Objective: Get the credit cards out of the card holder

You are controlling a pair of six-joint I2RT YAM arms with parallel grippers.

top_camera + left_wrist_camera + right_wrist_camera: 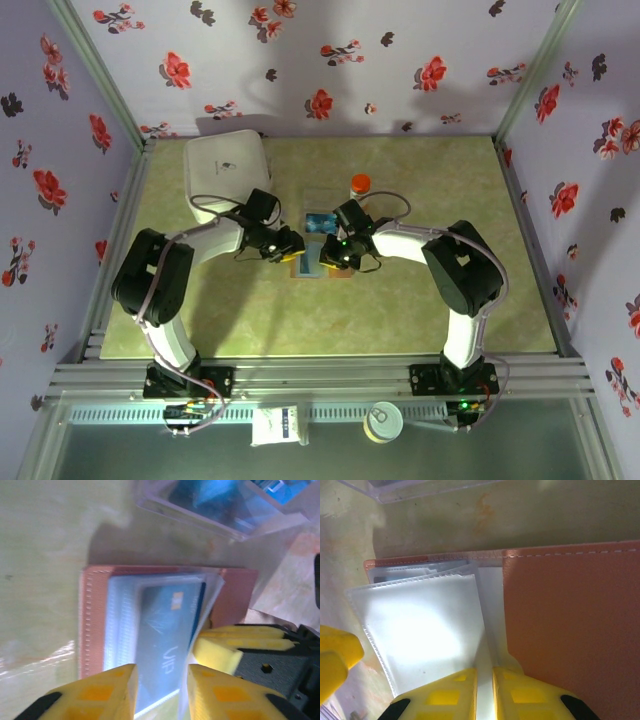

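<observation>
Teal credit card [167, 630] lies lengthwise between the left fingers [100, 695], grip unclear lol; right fingers [450, 695] pinch the card holder [570, 630] sleeve.

card [165, 625] in holder [92, 620], box [225, 505] seemingly behind

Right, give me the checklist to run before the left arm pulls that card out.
1. Card holder lies open: ok.
2. Blue card in plain sight: ok.
3. Left gripper lined up over the card's near end, jaws apart: ok.
4. Right gripper pinching a clear sleeve to steady the holder: ok.
5. Card pinched by the left gripper: not ok.
6. More cards underneath: cannot tell.
</observation>
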